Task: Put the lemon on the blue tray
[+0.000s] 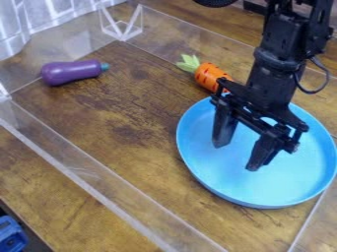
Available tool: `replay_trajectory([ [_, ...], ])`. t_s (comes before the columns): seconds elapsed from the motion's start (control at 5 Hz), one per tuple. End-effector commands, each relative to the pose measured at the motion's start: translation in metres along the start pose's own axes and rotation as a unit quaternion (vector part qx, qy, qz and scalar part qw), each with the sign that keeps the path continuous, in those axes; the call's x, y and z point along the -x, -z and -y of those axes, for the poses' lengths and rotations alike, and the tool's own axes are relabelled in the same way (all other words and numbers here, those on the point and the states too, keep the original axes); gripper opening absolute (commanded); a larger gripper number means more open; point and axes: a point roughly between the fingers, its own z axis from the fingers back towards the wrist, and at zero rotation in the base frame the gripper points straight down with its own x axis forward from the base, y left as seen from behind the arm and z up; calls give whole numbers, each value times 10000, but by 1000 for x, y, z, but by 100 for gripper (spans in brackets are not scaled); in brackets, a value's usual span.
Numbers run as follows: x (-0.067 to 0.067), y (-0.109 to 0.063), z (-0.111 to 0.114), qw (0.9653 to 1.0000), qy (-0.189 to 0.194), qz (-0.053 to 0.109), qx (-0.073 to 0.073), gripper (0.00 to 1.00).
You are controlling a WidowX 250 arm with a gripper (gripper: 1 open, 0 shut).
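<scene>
Black gripper [239, 149] being held over blue tray [231, 182] near desk's right edge, jaws spread wide, nothing gripped. Lemon not being seen anywhere in view. Carrot [204, 72] lying just beyond tray's far rim. Purple eggplant [70, 71] resting toward far-left corner.

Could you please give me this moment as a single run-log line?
gripper: open, empty, over blue tray | lemon: not in view | carrot: beside tray's far rim | eggplant: far left on table
</scene>
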Motion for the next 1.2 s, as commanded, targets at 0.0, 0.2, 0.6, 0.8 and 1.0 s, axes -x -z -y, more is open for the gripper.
replay_trajectory([
  [0.0,1,-37,-13,9986,-108,526,16,0],
  [0.2,-2,-30,-9,9989,-191,426,36,0],
  [0.6,-8,-17,1,9991,-354,229,76,0],
  [0.8,-10,-9,5,9990,-418,106,90,0],
  [1.0,-15,2,10,9989,-456,-56,82,0],
])
